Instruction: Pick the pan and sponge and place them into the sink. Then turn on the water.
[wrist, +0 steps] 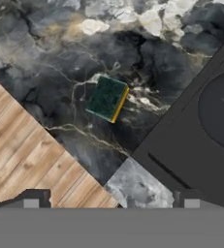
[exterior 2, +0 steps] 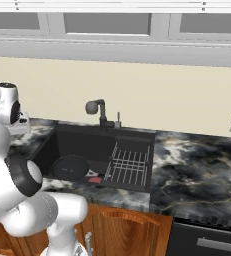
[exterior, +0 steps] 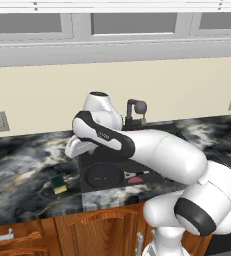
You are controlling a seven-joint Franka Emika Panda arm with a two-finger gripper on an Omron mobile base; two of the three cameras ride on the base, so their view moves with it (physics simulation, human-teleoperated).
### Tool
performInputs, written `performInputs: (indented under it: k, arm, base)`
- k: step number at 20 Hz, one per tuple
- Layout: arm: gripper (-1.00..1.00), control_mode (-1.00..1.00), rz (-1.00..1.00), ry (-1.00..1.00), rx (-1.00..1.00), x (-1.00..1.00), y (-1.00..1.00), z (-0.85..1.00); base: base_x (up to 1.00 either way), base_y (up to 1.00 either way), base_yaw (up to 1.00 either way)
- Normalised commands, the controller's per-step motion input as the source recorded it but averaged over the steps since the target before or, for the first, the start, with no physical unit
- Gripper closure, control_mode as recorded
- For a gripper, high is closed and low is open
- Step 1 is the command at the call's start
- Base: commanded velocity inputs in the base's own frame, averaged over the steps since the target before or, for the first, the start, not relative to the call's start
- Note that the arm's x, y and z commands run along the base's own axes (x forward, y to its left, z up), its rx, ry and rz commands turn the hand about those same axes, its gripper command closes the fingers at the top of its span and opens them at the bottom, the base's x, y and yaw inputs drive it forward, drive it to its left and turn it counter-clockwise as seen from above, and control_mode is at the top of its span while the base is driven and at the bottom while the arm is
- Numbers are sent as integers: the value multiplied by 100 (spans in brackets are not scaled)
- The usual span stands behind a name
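The black pan lies flat in the left half of the black sink, and its round edge shows at the right of the hand view. On the marble counter left of the sink sits the sponge, green top up with a yellow edge. My gripper hovers over the counter's front edge, between sponge and sink; it is open and holds nothing. The hand hangs above the sink's left rim. No stream comes from the black faucet.
A wire dish rack fills the right half of the sink, and a red drain piece lies beside the pan. Wooden cabinet doors run below the counter's front edge. The wall stands behind the faucet.
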Motion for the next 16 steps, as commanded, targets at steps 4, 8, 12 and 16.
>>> performInputs:
  k: [4,8,12,16]
  arm:
    - [-100,-100,12,0,0,-9,29,-33]
    - [-100,-100,5,0,0,0,39,-13]
    - [-100,-100,2,0,0,0,48,-28]
    - [-100,-100,-1,0,0,0,41,-39]
  base:
    - [0,0,0]
    - [0,0,0]
    - [0,0,0]
    - [0,0,0]
